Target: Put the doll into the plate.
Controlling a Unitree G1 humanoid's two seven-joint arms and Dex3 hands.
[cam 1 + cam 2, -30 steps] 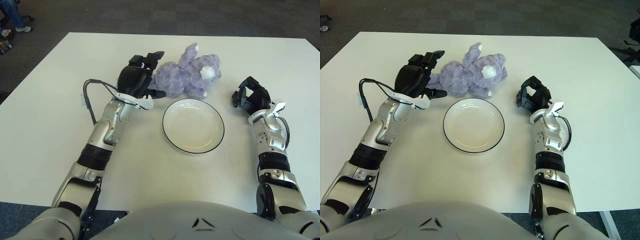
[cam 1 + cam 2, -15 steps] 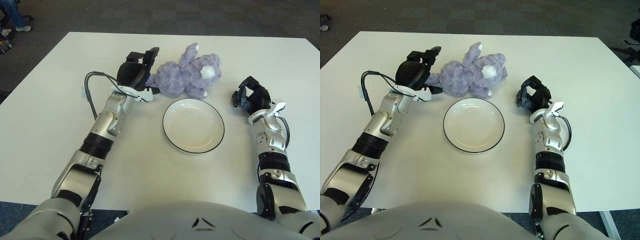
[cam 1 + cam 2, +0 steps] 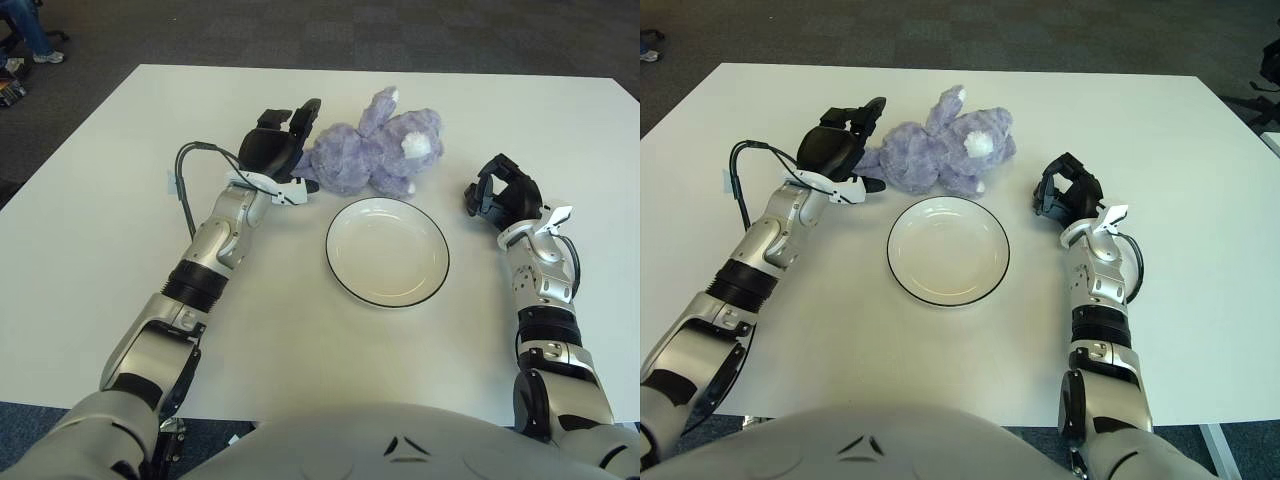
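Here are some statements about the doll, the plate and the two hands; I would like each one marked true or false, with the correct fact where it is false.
1. The doll lies inside the plate. False: it lies on the table beyond the plate.
2. The left hand is at the doll's left end, fingers spread. True.
3. The right hand grasps the plate's rim. False: it shows to the right of the plate, apart from it, fingers curled on nothing.
4. The plate is empty. True.
5. The doll is purple. True.

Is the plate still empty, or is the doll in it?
Empty. The plate shows only its bare white inside; the doll lies on the table behind it, with the left hand beside it.
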